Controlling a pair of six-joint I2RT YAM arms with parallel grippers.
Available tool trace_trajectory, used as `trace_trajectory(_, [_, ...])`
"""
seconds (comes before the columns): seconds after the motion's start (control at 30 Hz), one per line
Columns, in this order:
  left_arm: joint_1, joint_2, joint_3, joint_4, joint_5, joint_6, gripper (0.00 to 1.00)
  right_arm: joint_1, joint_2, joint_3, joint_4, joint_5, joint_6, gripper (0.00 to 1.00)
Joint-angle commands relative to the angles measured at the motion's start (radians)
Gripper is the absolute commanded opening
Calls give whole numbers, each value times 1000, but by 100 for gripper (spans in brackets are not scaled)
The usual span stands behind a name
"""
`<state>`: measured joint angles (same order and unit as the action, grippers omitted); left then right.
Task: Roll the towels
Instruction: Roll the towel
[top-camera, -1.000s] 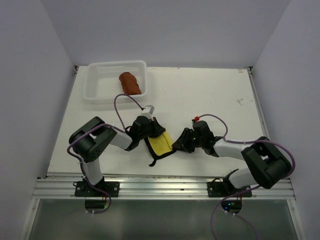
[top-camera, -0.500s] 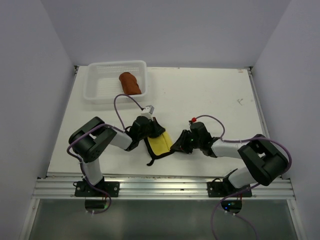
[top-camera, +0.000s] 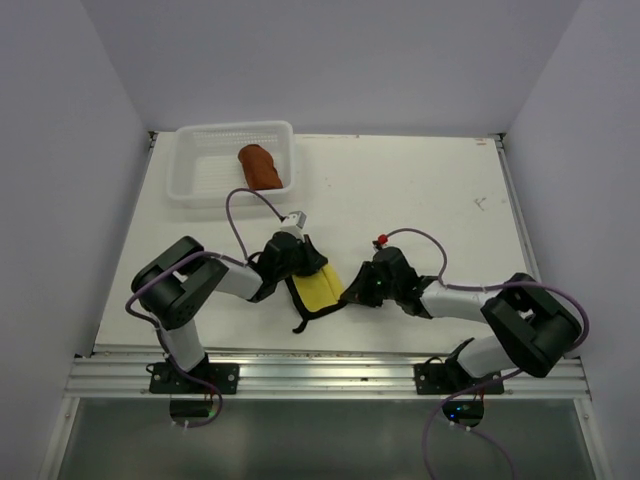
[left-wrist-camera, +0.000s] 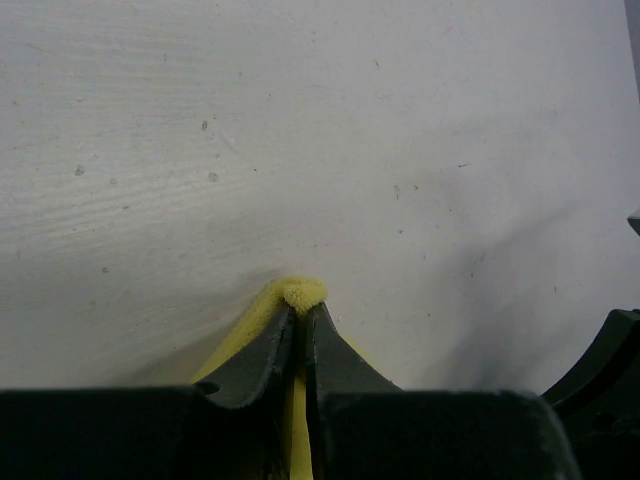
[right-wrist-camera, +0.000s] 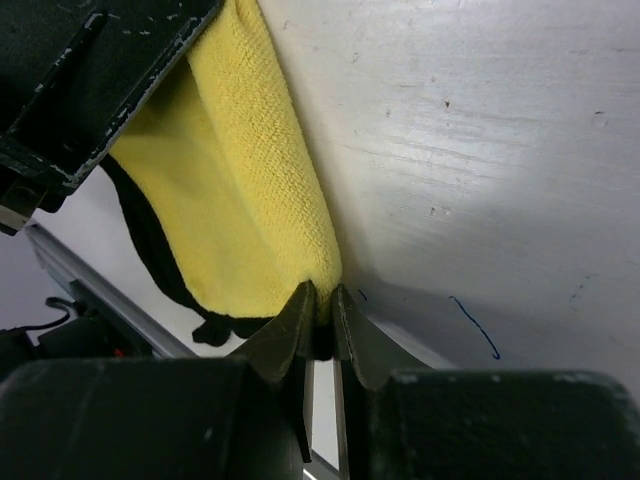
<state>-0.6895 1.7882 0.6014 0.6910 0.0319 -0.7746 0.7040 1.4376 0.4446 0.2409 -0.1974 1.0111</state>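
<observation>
The yellow towel (top-camera: 320, 290) with its dark hem lies between the two arms near the table's front edge. My left gripper (top-camera: 305, 268) is shut on the towel's back edge; in the left wrist view a yellow fold (left-wrist-camera: 303, 293) pokes out past the closed tips (left-wrist-camera: 301, 312). My right gripper (top-camera: 347, 292) is shut on the towel's right corner; in the right wrist view the yellow towel (right-wrist-camera: 255, 190) runs into the pinched tips (right-wrist-camera: 320, 298). The rust-brown towel (top-camera: 260, 166) sits rolled up in the white basket (top-camera: 200, 180) at the back left.
The white table (top-camera: 420, 200) ends in a metal rail (top-camera: 320, 372) at the front. Purple cables (top-camera: 245, 200) loop off each wrist. White walls enclose the table on three sides.
The right gripper slid left to the yellow towel's right corner and closed on it. The left gripper kept its hold and barely moved.
</observation>
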Motion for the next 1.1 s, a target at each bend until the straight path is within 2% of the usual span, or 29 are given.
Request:
trace_trajectory(0.0, [11, -41, -14, -122, -112, 40, 2, 26, -71, 20, -141, 128, -83, 0])
trace_trajectory(0.07, [11, -62, -12, -145, -118, 43, 9, 41, -91, 35, -178, 183, -112, 0])
trace_trajectory(0.1, [11, -70, -6, -154, -124, 47, 17, 45, -112, 40, -189, 196, -123, 0])
trace_trajectory(0.27, [10, -125, 27, -214, -127, 66, 29, 97, -141, 80, -238, 286, -209, 0])
trace_trajectory(0.3, [11, -131, 40, -217, -122, 73, 35, 104, -141, 85, -250, 302, -221, 0])
trace_trajectory(0.4, [11, -144, 78, -260, -124, 89, 40, 135, -141, 92, -273, 345, -253, 0])
trace_trajectory(0.6, [11, -200, 135, -361, -139, 104, 43, 195, -170, 86, -278, 441, -284, 0])
trace_trajectory(0.83, [13, -239, 293, -650, -142, 84, 45, 343, -175, 118, -313, 650, -330, 0])
trace_trajectory(1.07, [11, -227, 412, -834, 0, 72, 45, 469, -135, 154, -353, 872, -309, 0])
